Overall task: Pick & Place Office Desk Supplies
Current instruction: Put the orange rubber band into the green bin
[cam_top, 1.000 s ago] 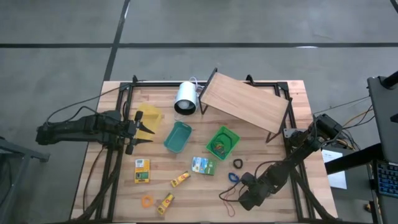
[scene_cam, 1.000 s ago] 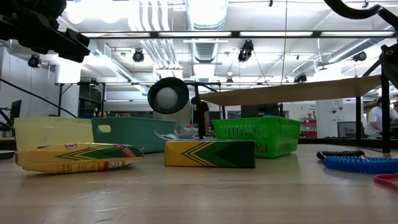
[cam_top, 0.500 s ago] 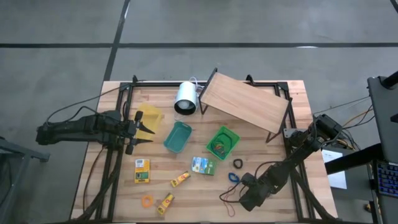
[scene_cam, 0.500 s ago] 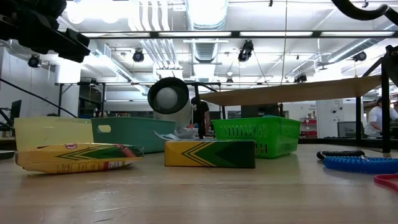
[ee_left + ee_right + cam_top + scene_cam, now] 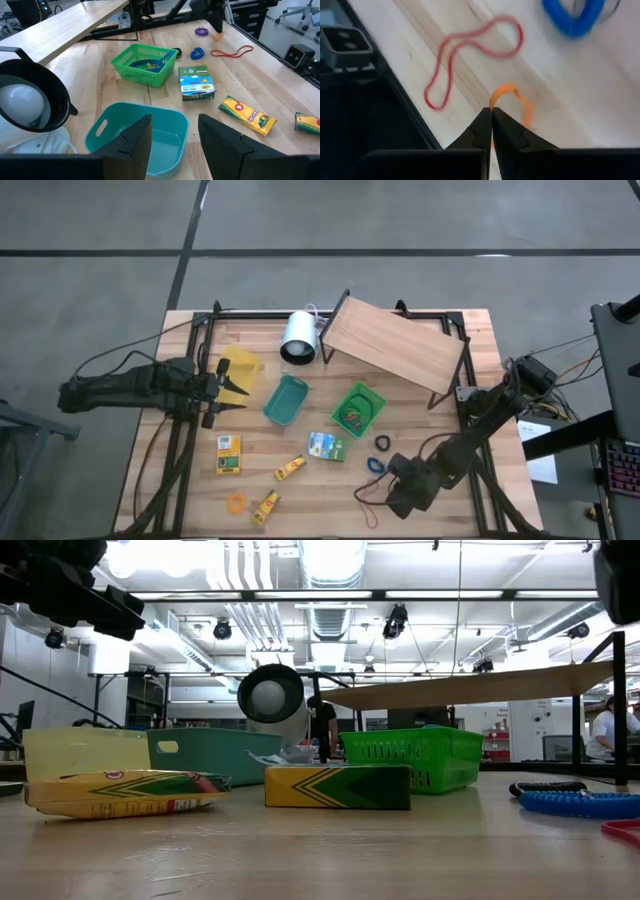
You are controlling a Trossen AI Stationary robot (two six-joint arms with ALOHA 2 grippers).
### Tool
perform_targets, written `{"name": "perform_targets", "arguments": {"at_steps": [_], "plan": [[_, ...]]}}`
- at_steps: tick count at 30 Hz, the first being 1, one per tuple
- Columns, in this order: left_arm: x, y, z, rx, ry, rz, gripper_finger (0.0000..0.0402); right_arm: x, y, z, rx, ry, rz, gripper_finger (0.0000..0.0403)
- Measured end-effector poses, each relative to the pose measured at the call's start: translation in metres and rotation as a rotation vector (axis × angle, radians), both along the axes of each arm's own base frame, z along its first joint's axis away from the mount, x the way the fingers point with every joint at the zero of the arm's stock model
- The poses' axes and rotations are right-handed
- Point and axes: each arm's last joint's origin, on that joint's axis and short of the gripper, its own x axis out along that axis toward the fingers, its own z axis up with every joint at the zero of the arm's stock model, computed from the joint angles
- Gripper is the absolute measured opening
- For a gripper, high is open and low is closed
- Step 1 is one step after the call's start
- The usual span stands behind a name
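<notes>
Change since a second ago: right arm's elbow shifted; right gripper fingers now pinched together on an orange rubber band, near the surface's front right, beside a red loop. Left gripper: fingers parted, empty, left of the teal bin.

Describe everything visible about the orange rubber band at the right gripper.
The orange rubber band is a thin loop of what looks like rubber, partly blurred. The right gripper has its fingers shut on one edge of it, and the rest curves out past the tips above the pale wooden table. Whether its far side touches the wood is unclear. A longer red rubber band lies close by, apart from it, and a blue band lies farther off.
</notes>
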Motion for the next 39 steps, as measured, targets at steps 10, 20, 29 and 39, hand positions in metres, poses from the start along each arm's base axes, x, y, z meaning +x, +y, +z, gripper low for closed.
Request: {"name": "perform_targets", "arguments": {"at_steps": [10, 20, 29, 39], "plan": [[0.0, 0.0, 0.0, 0.0, -0.001, 0.0, 0.0164, -0.006, -0.02, 0.01, -0.391, -0.164, -0.016, 0.0008], [0.0, 0.0, 0.0, 0.0, -0.001, 0.0, 0.0164, -0.001, -0.036, 0.025, -1.065, -0.536, -0.207, 0.0008], [0.0, 0.0, 0.0, 0.0, 0.0, 0.0, 0.0164, 0.011, -0.051, 0.026, -1.254, -0.562, -0.32, 0.0008], [0.0, 0.0, 0.0, 0.0, -0.001, 0.0, 0.0164, 0.036, -0.075, -0.002, -1.319, -0.425, -0.347, 0.0008]]}}
